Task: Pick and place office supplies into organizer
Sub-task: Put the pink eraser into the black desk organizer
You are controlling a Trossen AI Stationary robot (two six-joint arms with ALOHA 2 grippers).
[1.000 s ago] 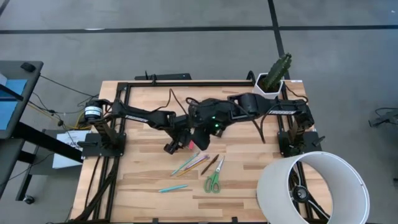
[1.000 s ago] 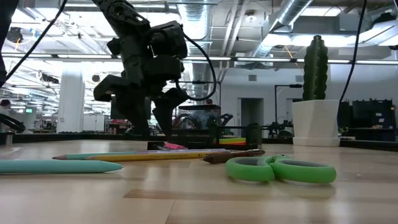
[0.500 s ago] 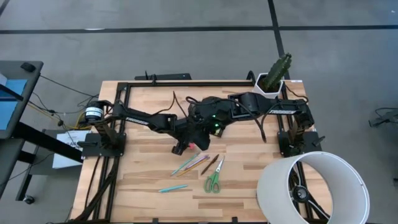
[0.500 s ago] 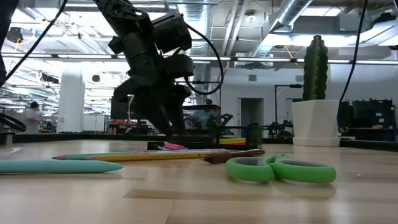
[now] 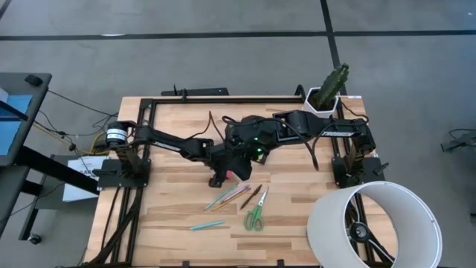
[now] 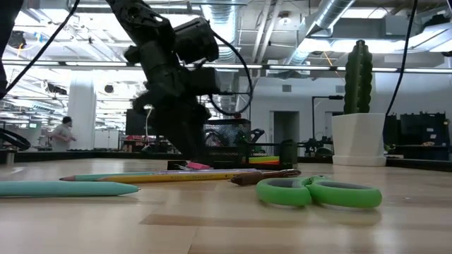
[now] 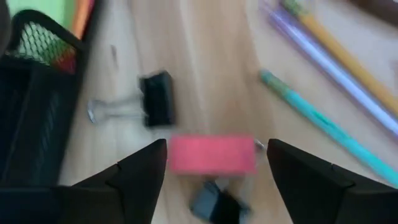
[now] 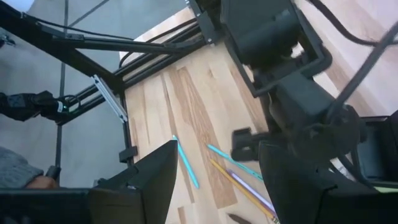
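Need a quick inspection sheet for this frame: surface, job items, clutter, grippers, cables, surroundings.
Surface: wood table, black frame round it.
Job's things: pink block on the wood between the left fingers; scissors, teal pen and pencils loose at the front; organizer holds green and orange pads.
Clutter: binder clip beside the organizer, another dark clip by the block.
Grippers: left gripper open, low over the block; right gripper over the table's middle, open, holding nothing.
Cables: wires at the left arm's base.
Surroundings: cactus pot at the back corner, white cylinder front right, a person far off.
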